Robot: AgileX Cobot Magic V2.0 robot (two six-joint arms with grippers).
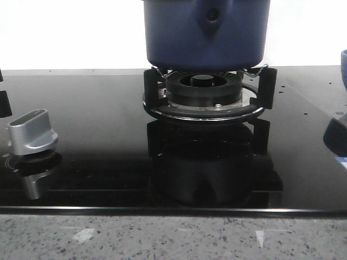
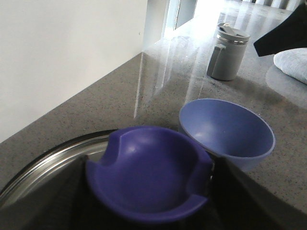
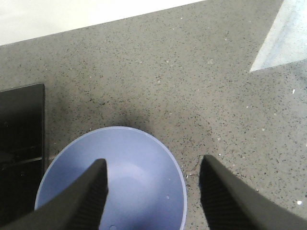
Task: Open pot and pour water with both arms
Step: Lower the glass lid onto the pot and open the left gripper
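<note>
The dark-blue pot (image 1: 206,32) stands on the gas burner (image 1: 203,89); its top is cut off by the frame's edge. Neither gripper shows in the front view. In the left wrist view my left gripper (image 2: 151,165) is shut on the lid's dark-blue knob (image 2: 148,177), and the lid's steel rim (image 2: 53,160) shows beside it. A light-blue bowl (image 2: 225,127) sits just beyond the lid. My right gripper (image 3: 154,165) is open and empty above that bowl (image 3: 139,187), one finger over the bowl and the other over the counter.
The black glass hob (image 1: 97,114) carries a silver control knob (image 1: 33,132) at the left. The bowl's edge (image 1: 344,65) shows at the far right. A grey lidded mug (image 2: 228,52) and a white cloth (image 2: 292,62) sit on the speckled counter (image 3: 192,86).
</note>
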